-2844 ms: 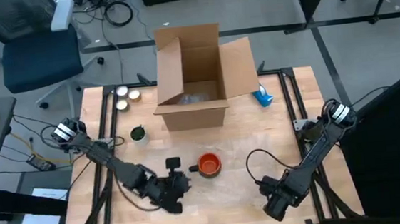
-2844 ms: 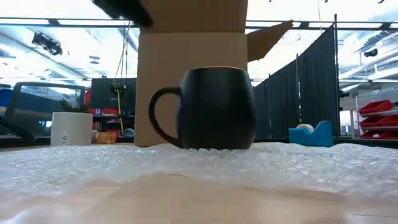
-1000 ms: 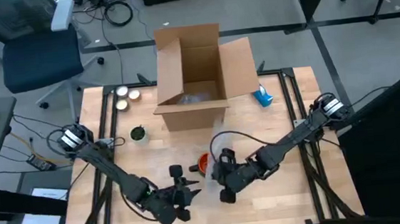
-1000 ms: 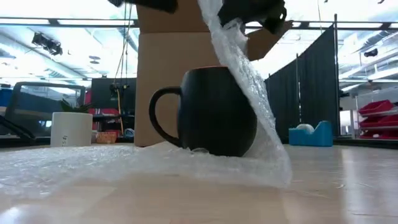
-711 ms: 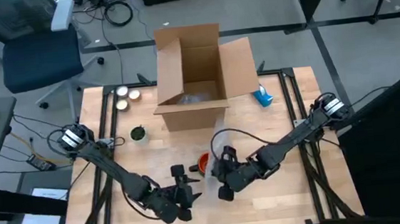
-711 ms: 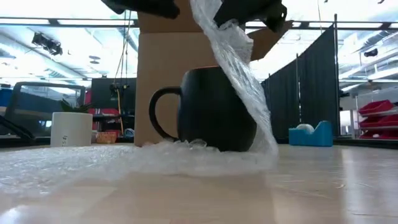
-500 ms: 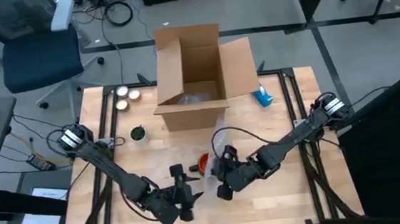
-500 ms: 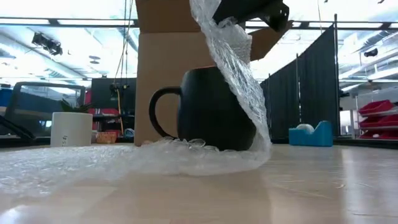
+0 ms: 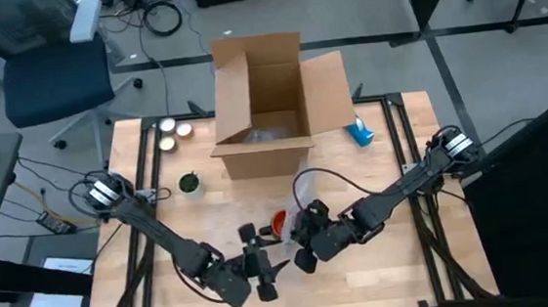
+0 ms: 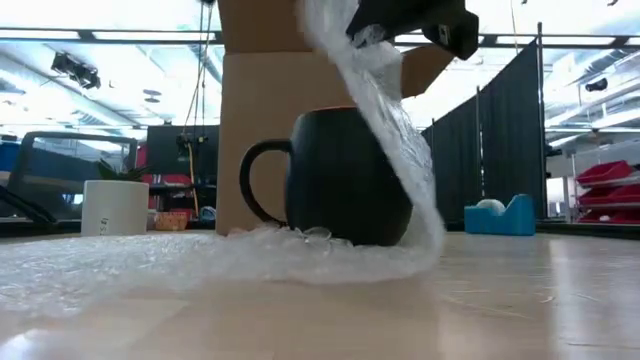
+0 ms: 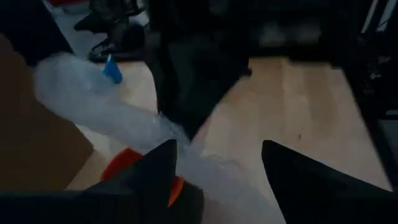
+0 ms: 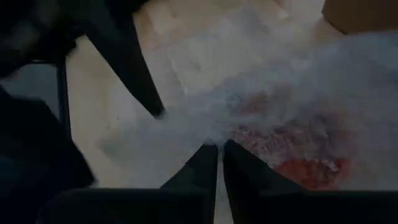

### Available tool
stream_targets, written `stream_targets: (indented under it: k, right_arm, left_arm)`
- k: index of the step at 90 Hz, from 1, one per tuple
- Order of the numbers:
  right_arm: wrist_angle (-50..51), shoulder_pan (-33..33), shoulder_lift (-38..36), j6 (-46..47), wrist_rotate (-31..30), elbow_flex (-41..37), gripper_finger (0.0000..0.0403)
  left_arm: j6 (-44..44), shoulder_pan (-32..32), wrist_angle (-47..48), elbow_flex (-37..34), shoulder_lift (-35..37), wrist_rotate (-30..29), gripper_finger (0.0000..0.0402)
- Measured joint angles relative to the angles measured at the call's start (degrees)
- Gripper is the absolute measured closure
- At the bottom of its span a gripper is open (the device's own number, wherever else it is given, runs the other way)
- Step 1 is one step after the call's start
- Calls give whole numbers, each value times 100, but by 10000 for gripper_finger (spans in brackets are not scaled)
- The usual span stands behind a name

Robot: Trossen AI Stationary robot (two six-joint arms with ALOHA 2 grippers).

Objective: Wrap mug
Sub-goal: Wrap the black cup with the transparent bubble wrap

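Robotics lab in an open office or workshop hall. A wooden counter (image 9: 363, 284) in a black metal frame (image 9: 393, 134) carries 2 arms. Around it lie grey floor, loose cables (image 9: 160, 17) and rolling office chairs (image 9: 47, 68). The low view shows ceiling strip lights (image 10: 110, 38), black curtain partitions (image 10: 510, 140), a monitor (image 10: 178, 150) and red parts bins (image 10: 605, 175) on shelving. A cardboard box (image 9: 265, 105) and a tape dispenser (image 9: 359, 132) stand on the counter.

One cardboard box (image 9: 268, 100) stands on the table. In front of it: one dark mug (image 10: 345, 178), one bubble wrap sheet (image 10: 250, 255), two grippers. Left of it: two candles (image 9: 174, 129), one small plant pot (image 9: 189, 184). Right: one blue tape dispenser (image 9: 360, 132).
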State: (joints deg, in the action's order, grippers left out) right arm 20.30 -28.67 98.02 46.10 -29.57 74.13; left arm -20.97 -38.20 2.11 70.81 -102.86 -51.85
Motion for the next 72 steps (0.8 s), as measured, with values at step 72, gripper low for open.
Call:
stream_targets:
  k: [72]
  right_arm:
    - [-693,-398,-299,-170,220,2,403]
  left_arm:
    - [413,154,353,-2,-119,-233,179]
